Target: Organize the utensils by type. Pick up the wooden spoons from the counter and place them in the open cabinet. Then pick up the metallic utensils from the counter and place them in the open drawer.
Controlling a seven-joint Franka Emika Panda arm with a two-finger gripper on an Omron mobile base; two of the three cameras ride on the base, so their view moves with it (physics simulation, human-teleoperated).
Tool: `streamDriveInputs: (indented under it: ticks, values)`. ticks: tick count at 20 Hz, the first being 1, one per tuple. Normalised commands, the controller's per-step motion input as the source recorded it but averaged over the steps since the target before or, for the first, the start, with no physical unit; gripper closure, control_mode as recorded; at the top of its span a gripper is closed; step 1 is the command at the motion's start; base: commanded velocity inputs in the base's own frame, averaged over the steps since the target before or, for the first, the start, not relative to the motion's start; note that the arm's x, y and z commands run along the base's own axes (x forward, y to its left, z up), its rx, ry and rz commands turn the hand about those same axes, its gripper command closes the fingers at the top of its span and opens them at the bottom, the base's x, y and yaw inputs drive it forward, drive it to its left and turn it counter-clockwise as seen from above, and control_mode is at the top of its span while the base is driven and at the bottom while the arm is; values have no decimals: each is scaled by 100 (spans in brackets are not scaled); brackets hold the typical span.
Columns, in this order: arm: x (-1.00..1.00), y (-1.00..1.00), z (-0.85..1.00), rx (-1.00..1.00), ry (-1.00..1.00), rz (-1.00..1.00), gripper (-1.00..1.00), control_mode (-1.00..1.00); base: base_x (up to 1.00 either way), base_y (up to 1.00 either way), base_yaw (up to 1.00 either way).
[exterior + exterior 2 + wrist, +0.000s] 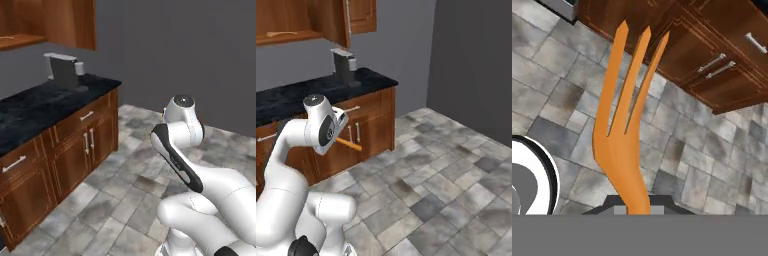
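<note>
An orange wooden utensil with three fork-like prongs rises from my gripper, whose fingers are shut on its handle. In the right base view its orange end sticks out from behind my arm, in front of the lower cabinet doors and well above the floor. The open cabinet hangs at the upper left over the black counter, and a pale wooden utensil lies on its shelf. In the left base view the cabinet shelf is at the top left. The open drawer and the metallic utensils are out of view.
A dark coffee machine stands at the counter's right end. Brown base cabinets with silver handles run below the counter. Grey stone floor tiles spread to the right, bounded by a dark wall.
</note>
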Motion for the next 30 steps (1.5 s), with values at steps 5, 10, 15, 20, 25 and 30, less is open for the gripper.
streamDriveInputs:
  ticks: [5, 10, 15, 20, 25, 30]
  values:
    - [0, 0, 0, 0, 0, 0, 100, 100, 2, 0, -100]
    - [0, 0, 0, 0, 0, 0, 100, 100, 0, 0, -100]
    - [0, 0, 0, 0, 0, 0, 100, 100, 10, 0, -96]
    - [0, 0, 0, 0, 0, 0, 100, 100, 14, 0, -47]
    - [0, 0, 0, 0, 0, 0, 100, 100, 2, 0, -100]
    - [0, 0, 0, 0, 0, 0, 100, 100, 0, 2, -100]
